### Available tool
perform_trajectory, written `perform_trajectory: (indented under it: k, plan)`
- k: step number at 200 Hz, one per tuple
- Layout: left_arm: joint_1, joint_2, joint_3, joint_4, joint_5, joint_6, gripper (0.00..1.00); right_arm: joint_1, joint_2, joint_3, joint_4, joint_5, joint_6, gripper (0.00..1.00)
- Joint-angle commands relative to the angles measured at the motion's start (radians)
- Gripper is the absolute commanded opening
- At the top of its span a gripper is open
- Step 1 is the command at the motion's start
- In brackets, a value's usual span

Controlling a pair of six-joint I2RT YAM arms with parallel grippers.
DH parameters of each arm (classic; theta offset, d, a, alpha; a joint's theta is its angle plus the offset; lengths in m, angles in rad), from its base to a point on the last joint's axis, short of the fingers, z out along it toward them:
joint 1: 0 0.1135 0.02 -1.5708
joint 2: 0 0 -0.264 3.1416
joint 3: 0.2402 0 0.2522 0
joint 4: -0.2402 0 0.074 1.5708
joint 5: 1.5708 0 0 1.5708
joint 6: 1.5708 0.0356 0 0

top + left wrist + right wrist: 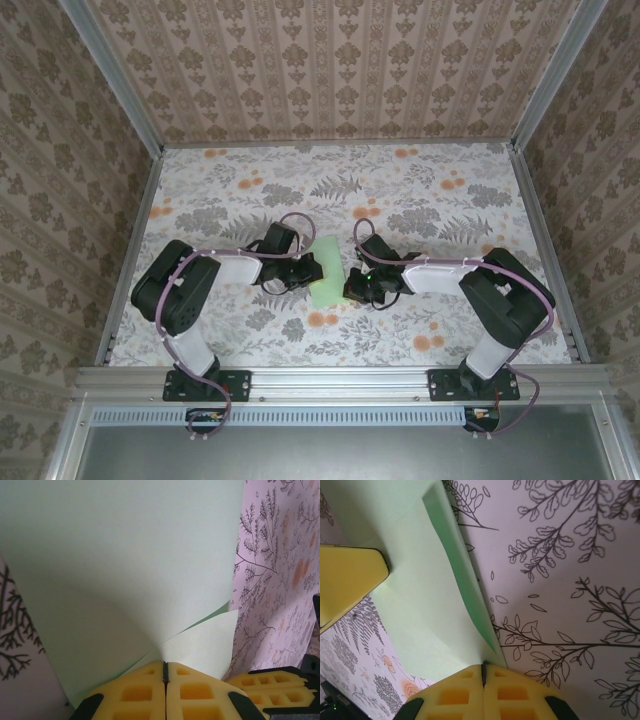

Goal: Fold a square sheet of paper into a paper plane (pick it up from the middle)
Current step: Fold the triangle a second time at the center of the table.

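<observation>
The square sheet of paper [328,270], pale mint green, sits mid-table between both grippers, bent over on itself into a narrow strip. My left gripper [305,272] is shut on its left edge. In the left wrist view the yellow jaws [165,664] pinch the point where the sheet [125,570] curls up and a flap folds out to the right. My right gripper [352,288] is shut on the opposite edge. In the right wrist view its jaws [483,666] nip the sheet [425,610] beside a raised fold. The paper plane is still being folded from this sheet.
The floral tabletop [440,200] spreads around the paper, boxed in by patterned walls and aluminium rails [340,378]. The right gripper's fingers [272,687] show close by in the left wrist view. The left gripper's finger [345,580] rests on the sheet in the right wrist view.
</observation>
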Motion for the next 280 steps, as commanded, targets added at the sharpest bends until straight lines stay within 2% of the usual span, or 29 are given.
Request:
perform_trajectory:
  k: [1,18,74,142,215,280]
  plan:
    - [0.0,0.025,-0.012,-0.019,-0.039,0.003,0.05,-0.004,-0.032,0.025,-0.03,-0.033,-0.067,0.01]
    - [0.0,0.028,-0.012,-0.047,-0.056,0.017,0.04,0.006,-0.026,0.053,0.006,-0.086,-0.096,0.01]
    - [0.0,0.045,-0.023,-0.06,-0.063,0.03,0.02,0.009,0.09,0.162,0.01,-0.071,-0.119,0.0]
    - [0.001,0.058,-0.025,-0.073,-0.065,0.036,0.0,0.007,0.179,0.196,-0.003,-0.081,-0.137,0.0]
    - [0.034,0.08,-0.048,-0.115,-0.086,0.026,0.0,-0.015,0.119,0.077,-0.075,-0.096,-0.215,0.0]
    - [0.056,0.109,-0.063,-0.117,-0.078,0.026,0.0,-0.049,0.04,-0.067,-0.079,-0.125,-0.212,0.0]
